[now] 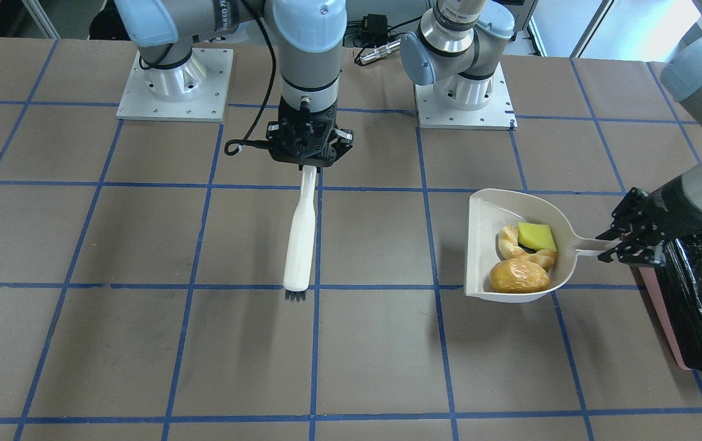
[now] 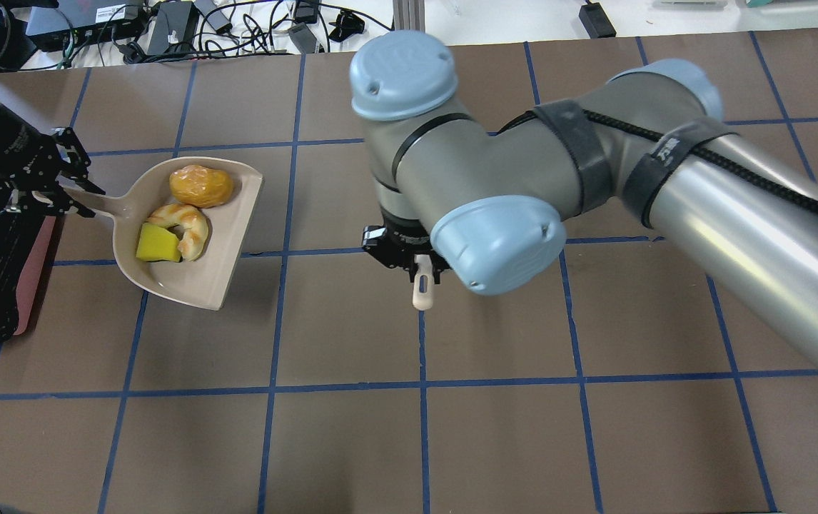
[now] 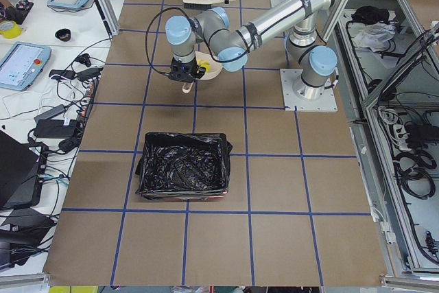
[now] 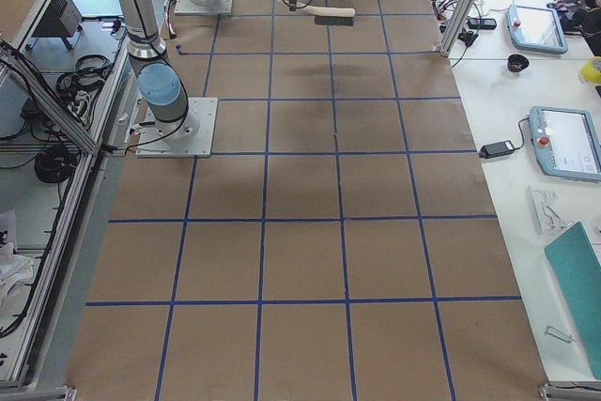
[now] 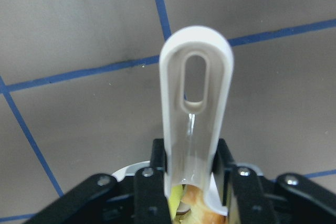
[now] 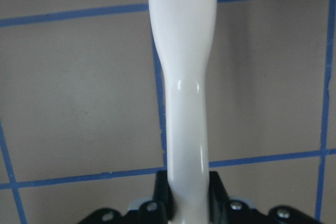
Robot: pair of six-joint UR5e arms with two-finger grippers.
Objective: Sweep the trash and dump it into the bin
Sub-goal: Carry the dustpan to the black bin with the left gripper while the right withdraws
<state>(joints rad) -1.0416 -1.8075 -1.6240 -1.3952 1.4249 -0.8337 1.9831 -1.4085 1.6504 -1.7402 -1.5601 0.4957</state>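
The beige plastic dustpan [image 2: 232,214] is gripped by its handle in the left gripper [image 2: 84,201]. The fingers are clenched on either side of the handle, as is confirmed in the left wrist view. All three pieces of trash are carried in the pan, bunched toward the handle end: the tan curved croissant [image 2: 191,223], the yellow sponge with a green layer [image 2: 158,244] and the golden-brown lumpy oval roll [image 2: 200,185]. From the shadow cast beneath it, the pan is judged to be held well above the brown table with its blue tape grid [image 1: 143,343].

The pink rectangular bin lined with a crinkled black plastic bag [image 1: 662,312] lies behind the left gripper, on the handle side. The pan's long axis runs from handle to open lip and points away from the bin, toward the table's middle. A dump is therefore judged to require that the pan be brought over the bin and tipped so that the lip faces down into the bag. The left arm is by far the nearer to the bin.

The white long-handled brush [image 1: 300,239] is grasped at its handle end by the right gripper [image 1: 308,162], with the bristles pointing away from the robot's base. It is held well apart from the pan, and the sweeping is judged done.
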